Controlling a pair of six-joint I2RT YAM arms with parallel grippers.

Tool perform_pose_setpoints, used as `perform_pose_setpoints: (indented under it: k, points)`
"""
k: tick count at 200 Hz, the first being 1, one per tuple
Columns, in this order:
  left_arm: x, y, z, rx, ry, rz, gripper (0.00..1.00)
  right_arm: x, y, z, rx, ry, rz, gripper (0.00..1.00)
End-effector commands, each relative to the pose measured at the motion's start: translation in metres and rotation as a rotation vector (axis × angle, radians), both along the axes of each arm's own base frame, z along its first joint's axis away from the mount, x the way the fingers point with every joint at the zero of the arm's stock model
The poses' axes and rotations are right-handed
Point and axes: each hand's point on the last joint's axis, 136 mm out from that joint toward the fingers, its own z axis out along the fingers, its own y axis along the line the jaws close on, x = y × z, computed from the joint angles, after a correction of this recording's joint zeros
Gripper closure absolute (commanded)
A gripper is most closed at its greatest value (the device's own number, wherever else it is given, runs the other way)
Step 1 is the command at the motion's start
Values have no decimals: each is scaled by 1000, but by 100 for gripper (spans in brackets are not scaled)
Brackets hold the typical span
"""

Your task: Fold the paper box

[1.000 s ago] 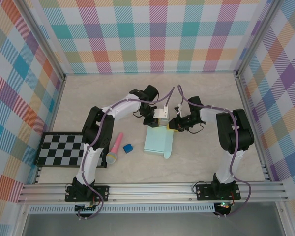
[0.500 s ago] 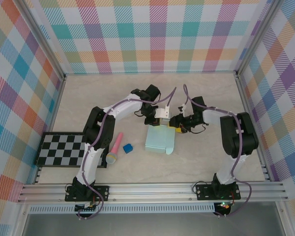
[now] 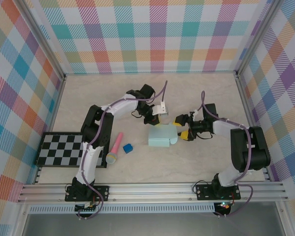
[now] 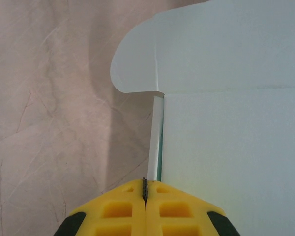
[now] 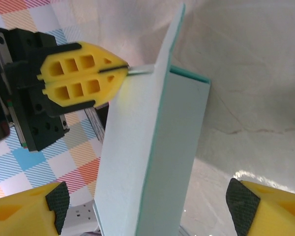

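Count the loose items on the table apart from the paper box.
3: a checkerboard mat at the table's left edge, a pink microphone right of it, and a blue cube between microphone and paper box. Others may be hidden.

In the left wrist view the paper box (image 4: pixel 231 157) runs off the top, right and bottom edges, and the left gripper (image 4: pixel 144 186) is cut at the bottom. The right gripper (image 5: pixel 150 202) is cropped at its own view's lower corners. From above, the left arm (image 3: pixel 96 132) covers perhaps a corner of the checkerboard mat (image 3: pixel 59 150)
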Motion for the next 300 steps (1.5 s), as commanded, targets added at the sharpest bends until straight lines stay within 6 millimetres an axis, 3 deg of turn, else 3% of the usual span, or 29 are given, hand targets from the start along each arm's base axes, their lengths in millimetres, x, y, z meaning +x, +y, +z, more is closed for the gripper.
perform_pose_setpoints:
  k: [1,32,84,119,128,147,171,181,189,213,244,300]
  points:
    - [-3,-4,22,-60,3,16,100,-6,8,5,52,54,-29,12]
    - [1,-4,26,-81,0,41,100,-11,24,-4,82,128,-78,8]
    - [3,-6,27,-104,20,66,100,-3,58,-6,85,177,-142,7]
    - [-6,-1,28,-92,33,44,100,-1,53,-10,-3,128,-130,9]
    - [-9,3,32,-92,34,30,96,-4,53,-10,-24,111,-106,10]
    - [-10,15,38,-95,46,38,92,-11,47,-18,-92,96,-57,16]
    - [-6,31,47,-90,36,86,90,-18,45,-29,-114,97,-4,33]
    - [-9,35,51,-93,30,91,83,-19,47,-32,-108,98,16,39]
    - [-11,36,52,-92,28,94,78,-19,48,-34,-114,100,28,45]
    - [-13,38,45,-79,37,98,77,-21,45,-44,-169,107,69,61]
    - [-15,35,27,-1,27,79,71,-28,34,-57,-291,96,134,67]
    - [-31,18,12,36,43,-3,67,-30,35,-68,-312,94,189,78]
